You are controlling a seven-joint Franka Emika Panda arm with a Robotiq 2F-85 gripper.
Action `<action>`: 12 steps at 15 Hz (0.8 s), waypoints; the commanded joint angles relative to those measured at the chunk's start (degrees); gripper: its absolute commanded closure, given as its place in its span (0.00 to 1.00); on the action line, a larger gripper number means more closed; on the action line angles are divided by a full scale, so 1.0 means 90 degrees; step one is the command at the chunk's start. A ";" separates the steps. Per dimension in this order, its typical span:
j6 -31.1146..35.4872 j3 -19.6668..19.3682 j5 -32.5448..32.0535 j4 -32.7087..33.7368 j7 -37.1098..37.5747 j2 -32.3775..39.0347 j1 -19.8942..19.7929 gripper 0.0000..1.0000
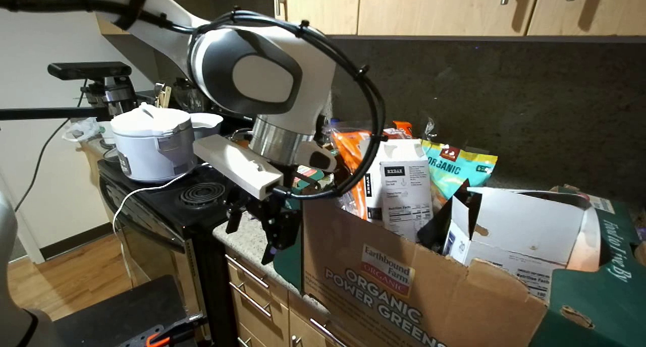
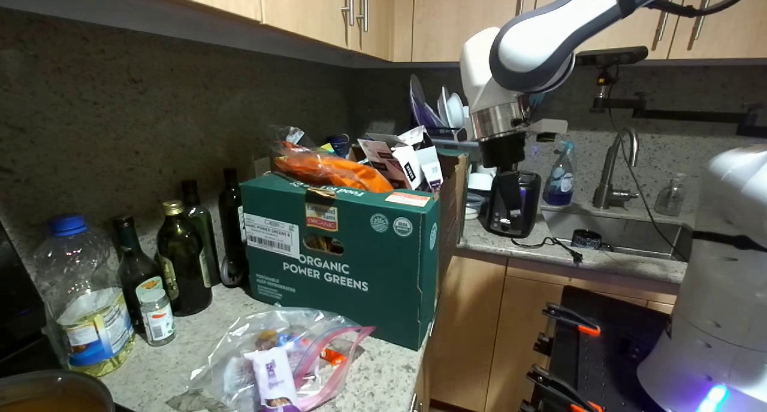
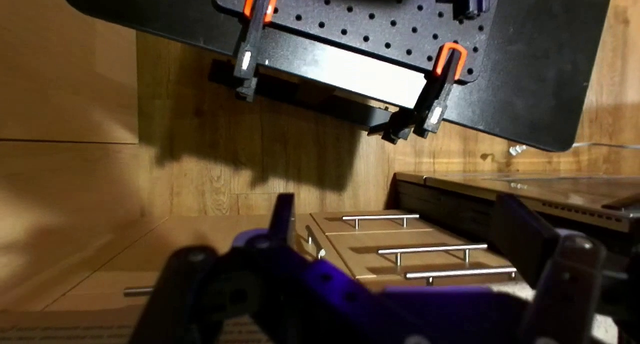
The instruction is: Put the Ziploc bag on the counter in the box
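Note:
The Ziploc bag (image 2: pixel 308 364), clear with a pink zip edge, lies on the light stone counter (image 2: pixel 383 376) in front of the box's green end, with small coloured packets inside. The box (image 2: pixel 359 292), a green and brown carton, stands on the counter and holds groceries; it also shows in an exterior view (image 1: pixel 353 256). My gripper (image 1: pixel 251 241) is open and empty, in the air beside the box, away from the bag; it also shows in an exterior view (image 2: pixel 509 205). In the wrist view my spread fingers (image 3: pixel 397 209) have drawers and floor beyond them. The bag is out of the wrist view.
Bottles (image 2: pixel 183 262) and an oil jug (image 2: pixel 90 304) stand beside the box and bag. A black stove (image 1: pixel 166 206) holds a white cooker (image 1: pixel 151 145). Upper cabinets (image 1: pixel 429 9) hang above. A black appliance (image 2: pixel 521 208) stands behind the gripper near the sink (image 2: pixel 617 232).

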 commanded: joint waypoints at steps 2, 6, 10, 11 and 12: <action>-0.0070 0.0593 0.0324 -0.0324 0.0257 -0.0122 0.0584 0.00; -0.0013 0.0818 0.0446 -0.0298 0.0309 0.0018 0.0839 0.00; -0.0011 0.0873 0.0459 -0.0304 0.0358 0.0051 0.0898 0.00; -0.0011 0.0842 0.0459 -0.0304 0.0353 0.0050 0.0883 0.00; -0.0011 0.0810 0.0460 -0.0304 0.0346 0.0050 0.0870 0.00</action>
